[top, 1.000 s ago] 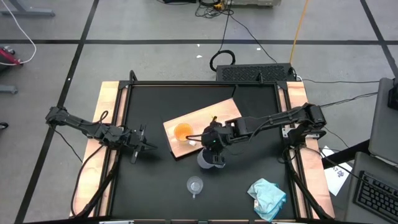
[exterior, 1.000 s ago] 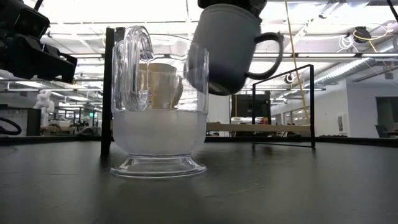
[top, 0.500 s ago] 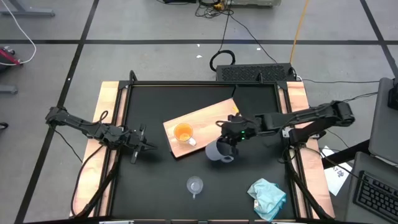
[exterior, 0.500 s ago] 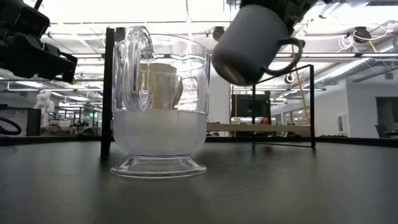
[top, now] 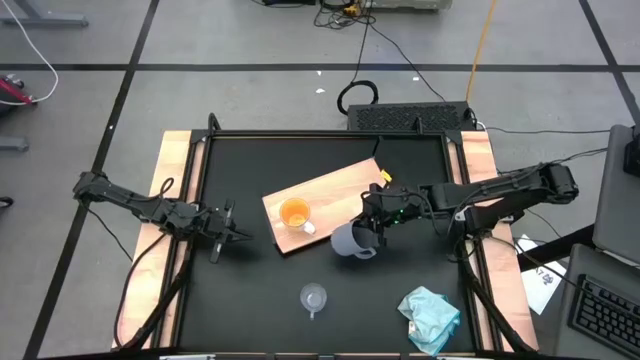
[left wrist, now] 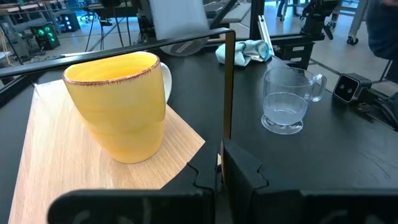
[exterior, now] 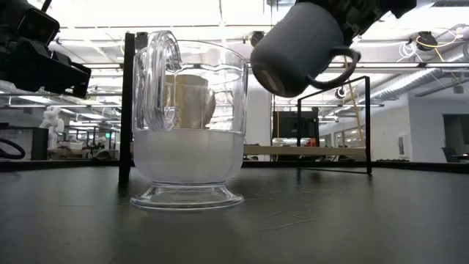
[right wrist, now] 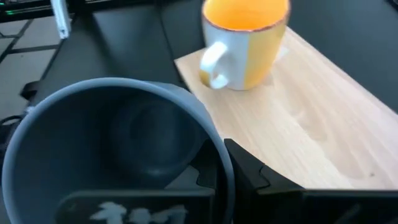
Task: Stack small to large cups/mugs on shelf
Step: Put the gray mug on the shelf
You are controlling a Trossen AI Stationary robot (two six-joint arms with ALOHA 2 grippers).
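Observation:
An orange mug [top: 294, 213] with a white handle stands upright on the near left end of the light-wood shelf board [top: 335, 190], which sits askew on a black frame above the black table. A blue-grey mug [top: 350, 241] hangs tilted beside the board's near edge, with my right gripper [top: 369, 228] shut on it. A clear glass cup [top: 314, 297] stands on the table near the front edge. My left gripper [top: 236, 236] waits shut at the table's left, touching nothing. My right gripper pinches the blue-grey mug's wall at the rim [right wrist: 216, 148], one finger inside the mug and one finger [right wrist: 249, 168] outside. The fingers come slanting down from the table's right side. The mug [exterior: 300, 51] hangs clear of the table, tilted, its base lower than its mouth and its handle [exterior: 343, 64] to one side.
A pale teal cloth [top: 430, 315] lies at the near right corner. A black frame with upright posts [exterior: 126, 110] holds up the shelf board. The rest of the board [right wrist: 311, 124] beside the orange mug [right wrist: 245, 43] is bare wood.
My right gripper has drawn back toward the table's right edge with the blue-grey mug and tipped up. The mug has gone from hanging upright to tilted and stays clear of the table. Most of this happened early in the second.

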